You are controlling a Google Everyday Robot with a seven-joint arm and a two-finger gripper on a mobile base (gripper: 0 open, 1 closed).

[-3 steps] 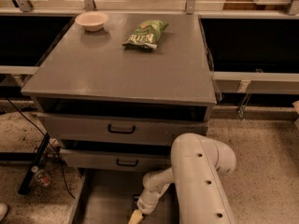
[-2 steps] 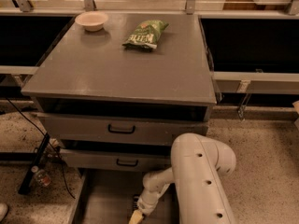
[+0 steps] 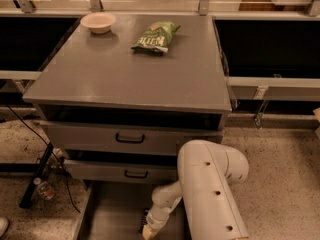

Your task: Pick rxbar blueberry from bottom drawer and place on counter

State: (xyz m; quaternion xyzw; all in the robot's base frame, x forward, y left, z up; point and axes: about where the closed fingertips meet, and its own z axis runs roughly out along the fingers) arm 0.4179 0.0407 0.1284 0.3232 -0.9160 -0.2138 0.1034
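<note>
Change: the arm has shifted slightly left since a second ago; chip bag and bowl sit as they did.
Arm: the white arm (image 3: 212,189) rises from the lower frame edge in front of the cabinet and bends down and left into the pulled-out bottom drawer (image 3: 112,214).
Gripper: the gripper (image 3: 148,230) hangs low inside the bottom drawer, near its right side, at the bottom frame edge; its tip is cut off there, so whether the fingers are open or closed cannot be told.
Contact: a small dark shape (image 3: 144,219) sits just beside the gripper's left side; what it is, and whether the gripper holds it, cannot be told.
Snack bar: the rxbar blueberry cannot be made out with any certainty, so its place, heading and long axis go unreported.
Bottom drawer: open, its grey floor showing to the left of the gripper.
Upper drawers: the top drawer (image 3: 100,136) and the middle drawer (image 3: 95,171) each carry a black handle and stand slightly ajar.
Counter: the counter (image 3: 135,79) holds a green chip bag (image 3: 156,36) near its far edge, right of centre, and a pale bowl (image 3: 98,22) at its far left corner, well apart from the bag.
Floor: a dark stand (image 3: 35,181) and cables lie on the speckled floor left of the cabinet.
</note>
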